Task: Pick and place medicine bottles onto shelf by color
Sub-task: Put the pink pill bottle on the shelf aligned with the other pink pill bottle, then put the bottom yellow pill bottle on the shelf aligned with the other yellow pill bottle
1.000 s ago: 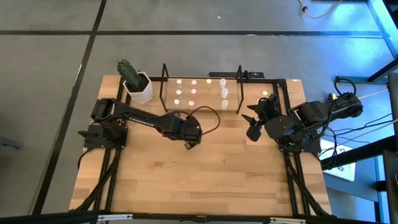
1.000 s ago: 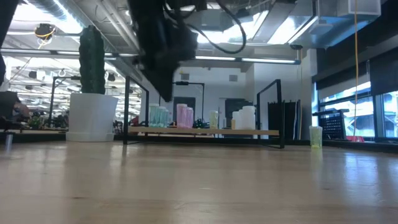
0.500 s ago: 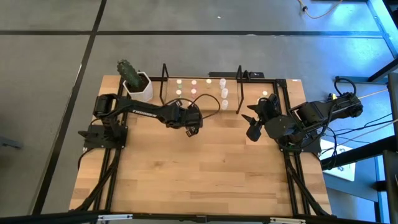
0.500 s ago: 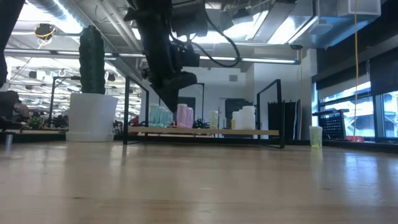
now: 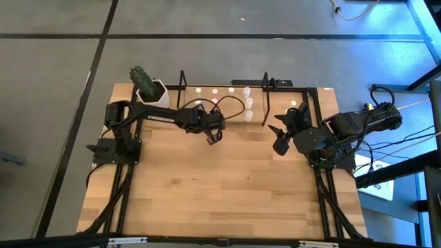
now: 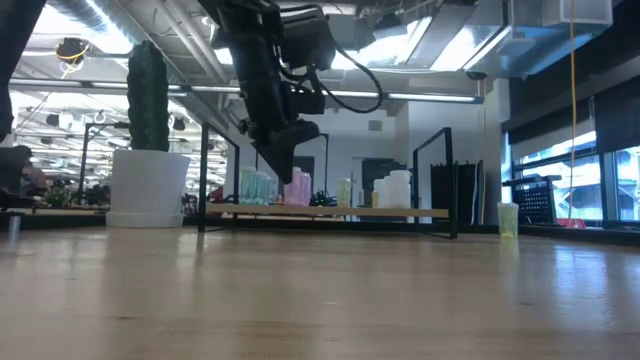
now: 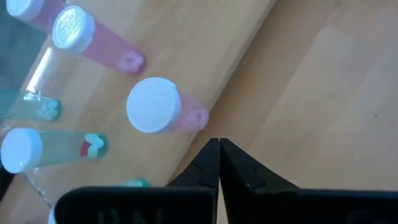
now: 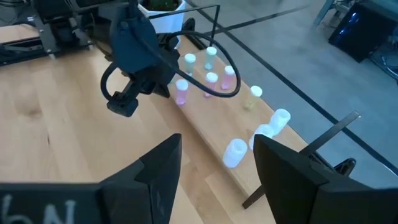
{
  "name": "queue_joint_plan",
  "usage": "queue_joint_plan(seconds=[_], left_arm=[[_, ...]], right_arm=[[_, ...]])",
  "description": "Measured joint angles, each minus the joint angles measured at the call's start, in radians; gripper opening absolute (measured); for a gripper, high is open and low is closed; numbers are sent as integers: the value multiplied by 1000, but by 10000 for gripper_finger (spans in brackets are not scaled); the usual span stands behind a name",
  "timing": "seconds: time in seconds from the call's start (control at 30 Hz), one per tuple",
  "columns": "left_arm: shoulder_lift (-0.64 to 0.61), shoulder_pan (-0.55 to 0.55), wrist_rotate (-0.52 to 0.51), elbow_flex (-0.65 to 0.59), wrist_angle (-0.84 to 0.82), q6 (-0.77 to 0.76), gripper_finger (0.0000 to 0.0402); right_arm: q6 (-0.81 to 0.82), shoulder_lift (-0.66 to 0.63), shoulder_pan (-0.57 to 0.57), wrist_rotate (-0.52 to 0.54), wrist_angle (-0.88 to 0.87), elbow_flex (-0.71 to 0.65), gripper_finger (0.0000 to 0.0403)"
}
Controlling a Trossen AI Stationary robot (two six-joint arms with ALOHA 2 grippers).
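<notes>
Fingers of our left gripper (image 7: 219, 149) press together, empty, beside a pink bottle (image 7: 163, 110) on the shelf (image 5: 182, 84); our right gripper (image 8: 214, 165) waits spread.

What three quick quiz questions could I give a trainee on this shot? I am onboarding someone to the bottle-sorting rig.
1. True or false: the left gripper is shut and holds nothing.
2. Which is nearest the left gripper's tips in the left wrist view? A) a pink bottle B) a yellow bottle C) the cactus pot
3. Fill in: the right gripper waits with its fingers ____ near the table's right edge.

Key: 1 true; 2 A; 3 open.
</notes>
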Motion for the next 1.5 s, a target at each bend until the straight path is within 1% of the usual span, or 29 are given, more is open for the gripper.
queue_joint_plan(seconds=[0.4, 0.63, 0.93, 1.07, 1.23, 1.37, 1.5], left_arm=[[0, 43, 2, 0, 10, 16, 0], [0, 50, 9, 0, 56, 70, 0], [0, 74, 9, 0, 55, 74, 0], [-8, 58, 21, 0, 48, 64, 0], [-60, 9, 24, 3, 50, 40, 0], [-131, -34, -13, 3, 46, 23, 0], [-215, -84, -76, 4, 40, -15, 0]], right_arm=[[3, 0, 0, 0, 0, 0, 202], [1, 0, 0, 1, 0, 0, 202], [0, 0, 0, 37, -1, 0, 202], [0, 0, 0, 51, 0, 0, 202], [34, -1, 0, 52, 9, 0, 202], [32, -1, 0, 52, 32, 0, 202], [39, -1, 0, 51, 66, 0, 202]])
